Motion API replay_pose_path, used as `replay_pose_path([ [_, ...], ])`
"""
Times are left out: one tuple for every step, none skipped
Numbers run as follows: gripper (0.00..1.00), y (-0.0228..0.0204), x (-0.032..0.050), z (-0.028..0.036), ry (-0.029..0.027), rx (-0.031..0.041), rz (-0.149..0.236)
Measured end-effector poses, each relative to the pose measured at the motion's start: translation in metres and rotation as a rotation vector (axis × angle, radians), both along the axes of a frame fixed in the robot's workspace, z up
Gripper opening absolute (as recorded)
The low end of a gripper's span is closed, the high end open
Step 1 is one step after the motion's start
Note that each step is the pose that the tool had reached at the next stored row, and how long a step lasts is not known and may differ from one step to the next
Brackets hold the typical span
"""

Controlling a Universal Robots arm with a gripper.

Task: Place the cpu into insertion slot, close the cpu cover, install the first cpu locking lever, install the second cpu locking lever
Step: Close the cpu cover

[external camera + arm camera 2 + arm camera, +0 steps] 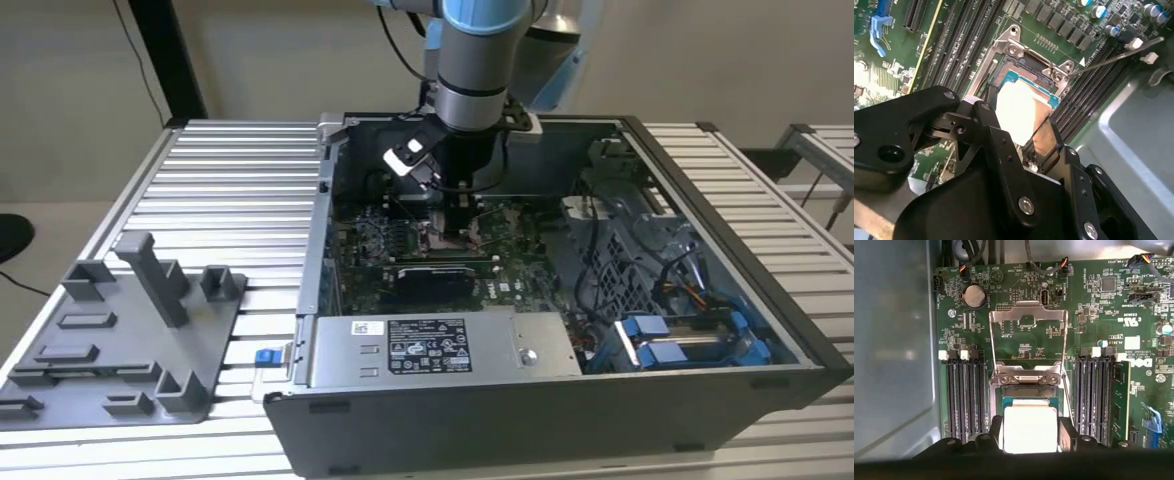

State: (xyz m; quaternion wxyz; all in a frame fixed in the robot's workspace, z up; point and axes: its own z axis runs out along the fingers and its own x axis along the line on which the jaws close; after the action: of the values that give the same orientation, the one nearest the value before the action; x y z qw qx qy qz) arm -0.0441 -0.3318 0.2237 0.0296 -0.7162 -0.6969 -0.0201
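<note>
The cpu (pixel 1030 426), a small square chip with a bright silvery top, sits low over the insertion slot (pixel 1026 389) between my black fingers (pixel 1068 432). My gripper (pixel 1030 434) is shut on the cpu's two sides. In the second wrist view the cpu (pixel 1016 106) overlaps the slot's silver rim (pixel 1010 49). The cpu cover (pixel 999 316), a thin silver frame, lies flipped open on the green board beyond the slot. A thin locking lever (pixel 1114 56) stands swung out. In the exterior view my gripper (pixel 461 222) reaches down inside the open computer case.
Black memory slots (pixel 966 395) flank the socket on both sides. A white-labelled grey metal box (pixel 434 345) fills the case's near side. Blue parts and cables (pixel 667 335) crowd the exterior view's right. A grey fixture tray (pixel 120 340) lies outside the case.
</note>
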Motion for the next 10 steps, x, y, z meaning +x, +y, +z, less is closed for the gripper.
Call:
replay_pose_path([
  [0.00,0.0001,0.0000,-0.0012,-0.0031,-0.0012,0.001],
  [0.00,0.0003,0.0000,-0.0023,-0.0063,-0.0028,0.002],
  [0.00,0.0005,0.0000,-0.0038,-0.0086,-0.0031,0.002],
  [0.00,0.0006,0.0000,-0.0045,-0.0088,-0.0032,0.002],
  [0.00,0.0009,-0.0002,-0.0053,-0.0088,-0.0034,0.002],
  [0.00,0.0012,-0.0004,-0.0064,-0.0088,-0.0039,0.002],
  [0.00,0.0015,-0.0007,-0.0080,-0.0088,-0.0040,0.002],
  [0.00,0.0018,-0.0011,-0.0094,-0.0088,-0.0039,0.002],
  [0.00,0.0020,-0.0012,-0.0106,-0.0089,-0.0038,0.002],
  [0.00,0.0022,-0.0011,-0.0118,-0.0088,-0.0039,0.002],
])
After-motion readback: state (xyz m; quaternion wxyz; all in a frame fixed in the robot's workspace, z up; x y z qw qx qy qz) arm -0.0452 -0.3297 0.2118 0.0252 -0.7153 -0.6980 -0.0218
